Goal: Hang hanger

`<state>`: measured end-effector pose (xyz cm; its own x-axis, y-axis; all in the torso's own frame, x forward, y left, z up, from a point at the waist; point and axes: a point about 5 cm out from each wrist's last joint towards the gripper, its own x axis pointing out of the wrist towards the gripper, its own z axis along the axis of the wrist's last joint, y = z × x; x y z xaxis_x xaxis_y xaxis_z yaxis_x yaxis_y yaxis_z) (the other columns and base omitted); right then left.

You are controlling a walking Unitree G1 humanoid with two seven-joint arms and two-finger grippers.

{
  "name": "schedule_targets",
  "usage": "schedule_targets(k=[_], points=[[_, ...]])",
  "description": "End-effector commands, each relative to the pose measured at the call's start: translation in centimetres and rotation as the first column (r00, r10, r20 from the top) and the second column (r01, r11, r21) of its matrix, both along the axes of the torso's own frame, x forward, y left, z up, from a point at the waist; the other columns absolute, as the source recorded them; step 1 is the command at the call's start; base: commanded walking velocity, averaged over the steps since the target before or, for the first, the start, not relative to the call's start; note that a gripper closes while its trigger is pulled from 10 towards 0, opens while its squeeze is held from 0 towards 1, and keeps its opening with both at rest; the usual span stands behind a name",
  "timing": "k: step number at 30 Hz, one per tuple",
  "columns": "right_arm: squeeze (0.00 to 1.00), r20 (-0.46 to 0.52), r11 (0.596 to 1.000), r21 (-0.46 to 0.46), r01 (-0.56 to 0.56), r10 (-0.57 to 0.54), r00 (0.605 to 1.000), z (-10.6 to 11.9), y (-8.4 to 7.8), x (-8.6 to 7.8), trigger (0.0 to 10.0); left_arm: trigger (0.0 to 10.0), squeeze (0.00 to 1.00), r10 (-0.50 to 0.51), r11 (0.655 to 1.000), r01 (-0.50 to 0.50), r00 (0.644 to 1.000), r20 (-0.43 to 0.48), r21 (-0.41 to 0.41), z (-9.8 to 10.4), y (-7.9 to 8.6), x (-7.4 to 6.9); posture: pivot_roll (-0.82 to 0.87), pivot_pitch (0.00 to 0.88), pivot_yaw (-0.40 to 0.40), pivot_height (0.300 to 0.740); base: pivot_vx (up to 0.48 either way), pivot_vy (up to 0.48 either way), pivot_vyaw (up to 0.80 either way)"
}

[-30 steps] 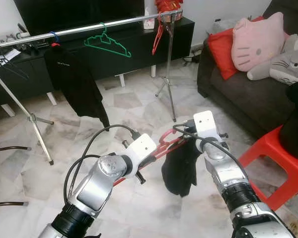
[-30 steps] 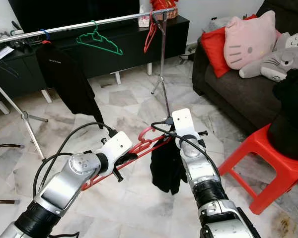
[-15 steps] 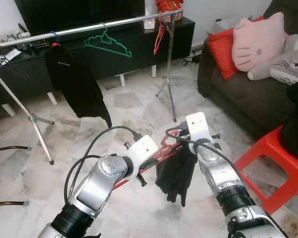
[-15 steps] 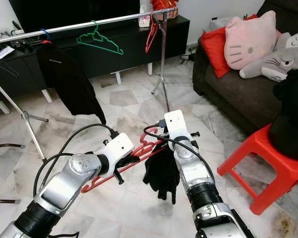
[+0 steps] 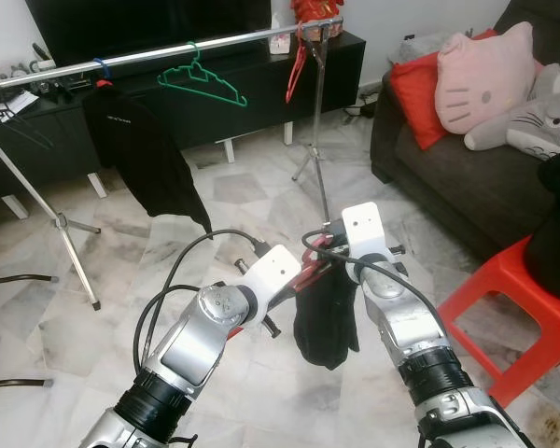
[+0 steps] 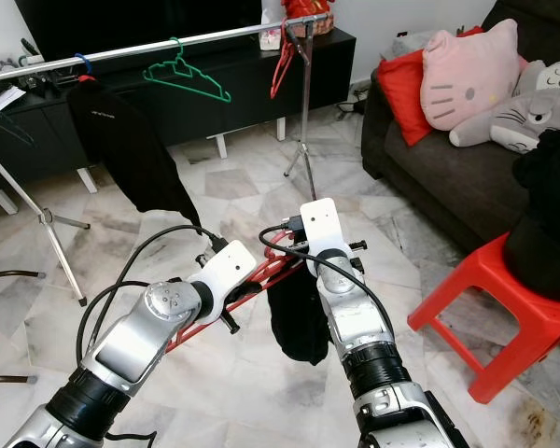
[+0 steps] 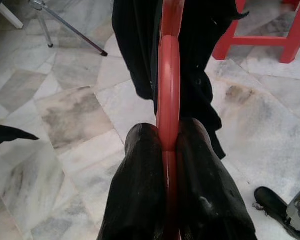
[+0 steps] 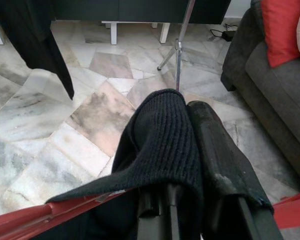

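Observation:
A red hanger (image 7: 168, 95) is pinched between the two black fingers of my left gripper (image 7: 168, 142), held low over the marble floor in front of me. A black knit garment (image 5: 325, 317) hangs bunched over the hanger's far end. My right gripper (image 8: 186, 112) is shut on the garment's top edge, right beside the left gripper. The knit cloth (image 8: 162, 130) wraps one of its fingers. The silver clothes rail (image 5: 168, 51) runs across the back, well above and beyond both grippers.
On the rail hang a green hanger (image 5: 201, 82), a black garment (image 5: 145, 154) and a red hanger (image 5: 297, 70) at its right end. A dark sofa (image 5: 448, 177) with cushions and a red stool (image 5: 532, 289) stand to the right. A black TV console (image 5: 261, 84) lies behind the rail.
My right gripper has moved left with the black garment, closer to the left gripper. The garment swung and now hangs bunched nearer the hanger's middle. The left gripper shifted slightly right.

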<state>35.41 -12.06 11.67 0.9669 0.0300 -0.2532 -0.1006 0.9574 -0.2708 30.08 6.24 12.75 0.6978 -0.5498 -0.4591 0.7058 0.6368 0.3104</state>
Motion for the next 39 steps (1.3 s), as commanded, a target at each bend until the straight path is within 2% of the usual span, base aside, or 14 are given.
schedule_targets(k=[1,4,5,6,8,10,13,17,21,23,30,32,37,39], points=[[0.0,0.032,1.0,0.011,-0.003,0.003,0.999,0.8,0.3,0.0,10.0,10.0,0.0,0.016,1.0,-0.016,0.999,0.04,-0.003,0.6,-0.2,0.3,-0.07,0.042,0.024,0.74,0.0,0.0,0.0],[0.0,0.025,1.0,0.015,0.027,-0.027,0.999,0.8,0.3,-0.1,10.0,10.0,0.0,0.079,0.994,-0.072,0.993,0.085,-0.08,1.4,-0.5,0.9,-0.07,0.042,0.024,0.74,0.0,0.0,0.0],[0.0,0.025,1.0,0.015,0.027,-0.027,0.999,0.8,0.3,-0.1,10.0,10.0,0.0,0.079,0.994,-0.072,0.993,0.085,-0.08,1.4,-0.5,0.9,-0.07,0.042,0.024,0.74,0.0,0.0,0.0],[0.0,0.014,0.995,0.058,0.082,-0.083,0.996,0.6,-0.1,-0.2,10.0,10.0,0.0,0.137,0.985,-0.124,0.985,0.107,-0.12,1.9,-0.4,1.3,-0.07,0.042,0.024,0.74,0.0,0.0,0.0],[0.0,-0.002,0.988,0.09,0.125,-0.125,0.992,0.4,-0.5,-0.3,10.0,10.0,0.0,0.182,0.974,-0.161,0.975,0.124,-0.158,2.4,-0.3,1.6,-0.07,0.042,0.024,0.74,0.0,0.0,0.0],[0.0,-0.011,0.985,0.104,0.135,-0.134,0.991,0.2,-0.5,-0.3,10.0,10.0,0.0,0.211,0.963,-0.185,0.97,0.123,-0.198,2.7,-0.3,1.8,-0.07,0.042,0.024,0.74,0.0,0.0,0.0],[0.0,-0.008,0.983,0.129,0.134,-0.134,0.991,0.3,-0.4,-0.4,10.0,10.0,0.0,0.212,0.96,-0.185,0.971,0.112,-0.211,2.6,-0.4,1.8,-0.07,0.042,0.024,0.74,0.0,0.0,0.0],[0.0,0.042,0.98,0.191,0.059,-0.068,0.997,1.3,0.9,-0.3,10.0,10.0,0.0,0.203,0.955,-0.179,0.976,0.082,-0.236,2.2,-0.8,1.6,-0.08,0.039,0.024,0.74,0.0,0.0,0.0],[0.0,0.087,0.979,0.199,-0.038,0.021,0.996,2.1,2.4,-0.4,10.0,10.0,0.0,0.151,0.949,-0.135,0.988,0.036,-0.286,2.1,-1.7,1.1,-0.08,0.04,0.023,0.74,0.0,0.0,0.0],[0.0,0.102,0.977,0.19,-0.094,0.076,0.992,2.3,3.1,-0.5,10.0,10.0,0.0,0.097,0.953,-0.087,0.995,0.019,-0.292,1.9,-2.2,0.6,-0.08,0.039,0.022,0.74,0.0,0.0,0.0],[0.0,0.093,0.974,0.191,-0.12,0.104,0.99,2.3,3.5,-0.7,10.0,10.0,0.0,0.103,0.945,-0.096,0.995,0.007,-0.314,1.9,-2.5,0.6,-0.08,0.039,0.022,0.74,0.0,0.0,0.0],[0.0,0.086,0.968,0.172,-0.181,0.168,0.982,2.1,3.8,-0.9,10.0,10.0,0.0,0.103,0.934,-0.101,0.995,-0.013,-0.342,2.0,-2.6,0.7,-0.08,0.041,0.022,0.74,0.0,0.0,0.0],[0.0,0.087,0.976,0.076,-0.204,0.198,0.976,1.9,2.9,-0.9,10.0,10.0,0.0,0.075,0.929,-0.082,0.997,-0.034,-0.362,2.1,-2.7,0.5,-0.08,0.04,0.022,0.74,0.0,0.0,0.0],[0.0,0.085,0.982,0.012,-0.191,0.189,0.978,2.0,1.4,-0.6,10.0,10.0,0.0,0.052,0.936,-0.063,0.998,-0.041,-0.347,1.9,-2.5,0.2,-0.08,0.04,0.023,0.74,0.0,0.0,0.0]])
